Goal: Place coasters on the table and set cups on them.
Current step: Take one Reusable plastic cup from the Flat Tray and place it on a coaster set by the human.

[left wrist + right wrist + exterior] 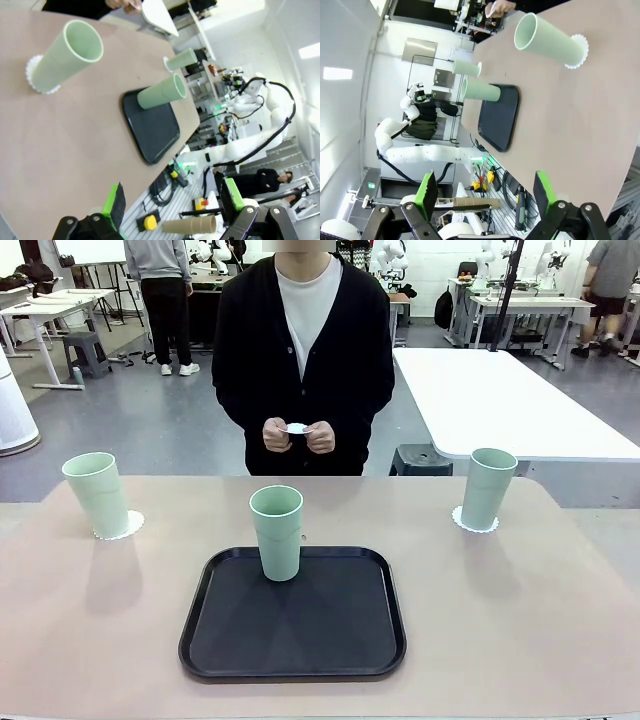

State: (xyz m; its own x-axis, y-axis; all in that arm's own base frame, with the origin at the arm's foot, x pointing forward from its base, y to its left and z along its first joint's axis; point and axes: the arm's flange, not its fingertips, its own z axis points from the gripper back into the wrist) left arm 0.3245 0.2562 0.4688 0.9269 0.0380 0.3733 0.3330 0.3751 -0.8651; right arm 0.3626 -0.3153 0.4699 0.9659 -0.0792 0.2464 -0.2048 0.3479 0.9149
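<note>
Three mint-green cups stand upright on the tan table (560, 620). The left cup (97, 495) (67, 55) rests on a scalloped white coaster (122, 526) (34, 75). The right cup (489, 487) (547, 40) rests on another coaster (474, 521) (580, 50). The middle cup (277, 532) (162, 91) (481, 91) stands at the far edge of the black tray (300, 630). Across the table, a person pinches a third coaster (297, 428) between both hands. My left gripper (174, 200) and right gripper (485, 192) are open and empty, well back from the cups.
A white rectangular table (500, 400) stands behind the far right corner. The black tray (152, 130) (500, 117) takes up the near middle. Bare tabletop lies to either side of it and between the tray and the person.
</note>
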